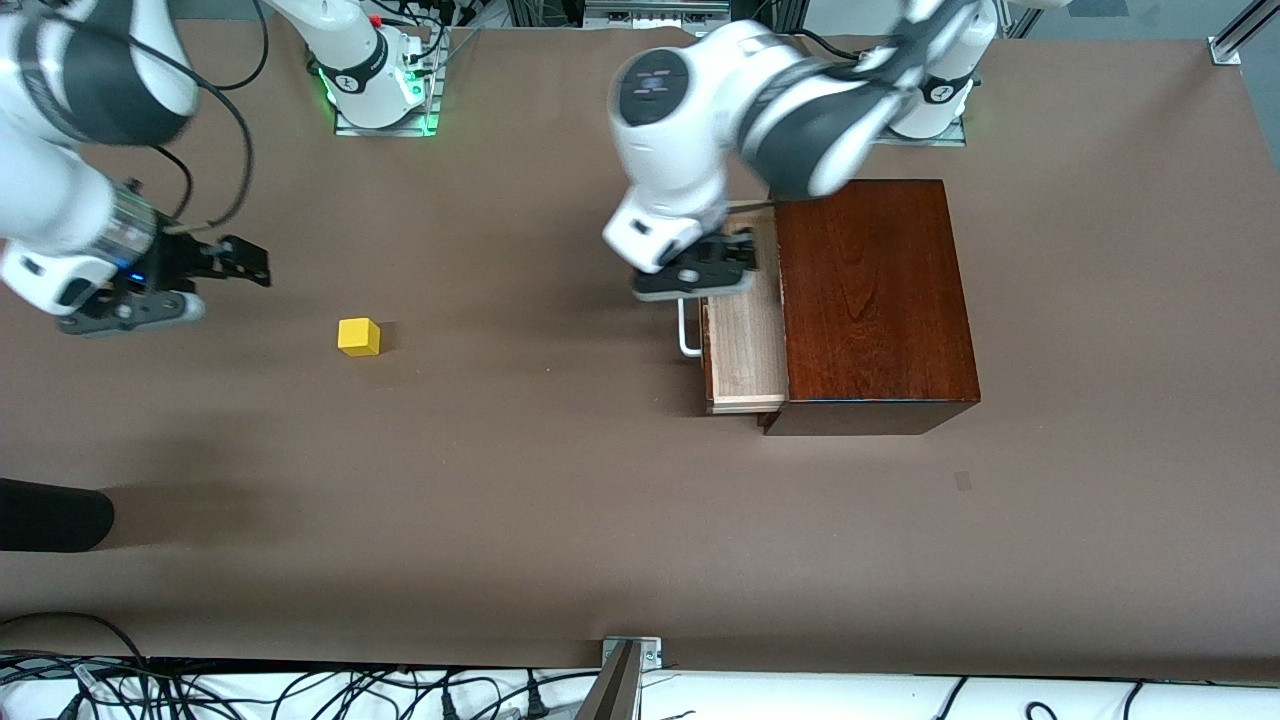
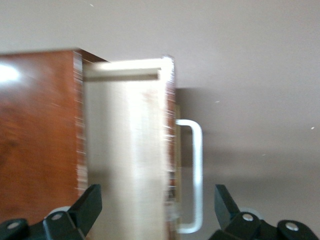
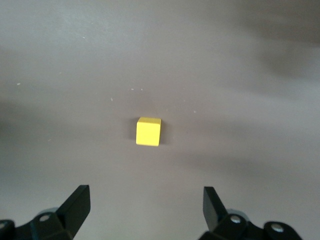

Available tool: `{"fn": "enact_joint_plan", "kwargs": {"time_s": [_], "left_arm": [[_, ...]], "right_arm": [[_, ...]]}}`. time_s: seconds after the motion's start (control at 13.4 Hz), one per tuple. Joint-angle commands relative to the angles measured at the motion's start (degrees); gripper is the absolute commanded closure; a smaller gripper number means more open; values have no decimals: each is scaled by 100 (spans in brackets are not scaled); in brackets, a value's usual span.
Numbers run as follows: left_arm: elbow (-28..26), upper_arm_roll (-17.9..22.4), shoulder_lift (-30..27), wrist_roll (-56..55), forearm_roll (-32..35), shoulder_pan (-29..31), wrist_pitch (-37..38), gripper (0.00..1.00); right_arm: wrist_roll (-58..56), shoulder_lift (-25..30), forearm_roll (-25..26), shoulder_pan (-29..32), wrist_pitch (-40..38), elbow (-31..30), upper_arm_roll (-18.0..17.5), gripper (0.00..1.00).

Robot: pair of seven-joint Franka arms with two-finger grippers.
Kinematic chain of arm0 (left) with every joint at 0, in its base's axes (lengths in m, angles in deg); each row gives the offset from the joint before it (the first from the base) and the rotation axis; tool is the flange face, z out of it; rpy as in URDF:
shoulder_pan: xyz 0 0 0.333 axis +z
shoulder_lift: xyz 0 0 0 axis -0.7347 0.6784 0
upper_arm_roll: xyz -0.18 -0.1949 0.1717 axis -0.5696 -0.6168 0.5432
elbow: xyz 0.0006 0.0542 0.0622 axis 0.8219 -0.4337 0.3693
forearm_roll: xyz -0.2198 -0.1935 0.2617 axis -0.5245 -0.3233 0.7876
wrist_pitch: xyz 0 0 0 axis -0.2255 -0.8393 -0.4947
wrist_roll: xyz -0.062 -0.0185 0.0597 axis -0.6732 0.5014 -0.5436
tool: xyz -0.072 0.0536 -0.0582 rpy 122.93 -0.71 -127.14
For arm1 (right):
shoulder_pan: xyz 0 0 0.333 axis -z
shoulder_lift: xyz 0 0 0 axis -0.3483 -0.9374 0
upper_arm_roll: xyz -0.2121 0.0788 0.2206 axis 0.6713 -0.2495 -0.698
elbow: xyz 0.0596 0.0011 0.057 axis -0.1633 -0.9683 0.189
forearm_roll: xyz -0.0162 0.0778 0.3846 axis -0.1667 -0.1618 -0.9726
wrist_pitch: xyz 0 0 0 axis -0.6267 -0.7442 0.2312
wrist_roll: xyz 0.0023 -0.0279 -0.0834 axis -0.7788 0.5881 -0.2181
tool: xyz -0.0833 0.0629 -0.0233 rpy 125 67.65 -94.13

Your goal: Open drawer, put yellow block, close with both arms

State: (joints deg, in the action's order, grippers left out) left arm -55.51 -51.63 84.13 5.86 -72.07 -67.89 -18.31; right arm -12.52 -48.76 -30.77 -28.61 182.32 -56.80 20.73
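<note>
- Now the drawer is seen pulled partway out of the dark wooden box, toward the right arm's end of the table.
- Its white handle sticks out from the drawer front.
- The left gripper is held over the drawer and handle, its claw spread wide and holding nothing.
- The yellow block is set on the brown table, well apart from the box.
- The right gripper is held near the block, claw wide and empty.
</note>
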Motion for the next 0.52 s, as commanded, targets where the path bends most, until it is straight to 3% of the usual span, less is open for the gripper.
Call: {"fn": "enact_joint_plan", "kwargs": {"time_s": [0.0, 0.15, 0.3, 0.45], "left_arm": [[-116, -39, -383, 1180, -328, 784, 301, 0], [50, -31, -496, 1805, -432, 1197, 441, 0], [131, 109, -646, 2656, -1211, 1628, 609, 0], [-149, 993, -1119, 3448, -1671, 1604, 600, 0]], "right_arm": [[-30, 337, -48, -3, 938, -1037, -137, 0], [75, 320, -48, -3, 1720, -1582, -304, 0], [75, 189, -48, -3, 2179, -1873, -314, 0], [75, -40, -57, -3, 2478, -1970, -314, 0]]}}
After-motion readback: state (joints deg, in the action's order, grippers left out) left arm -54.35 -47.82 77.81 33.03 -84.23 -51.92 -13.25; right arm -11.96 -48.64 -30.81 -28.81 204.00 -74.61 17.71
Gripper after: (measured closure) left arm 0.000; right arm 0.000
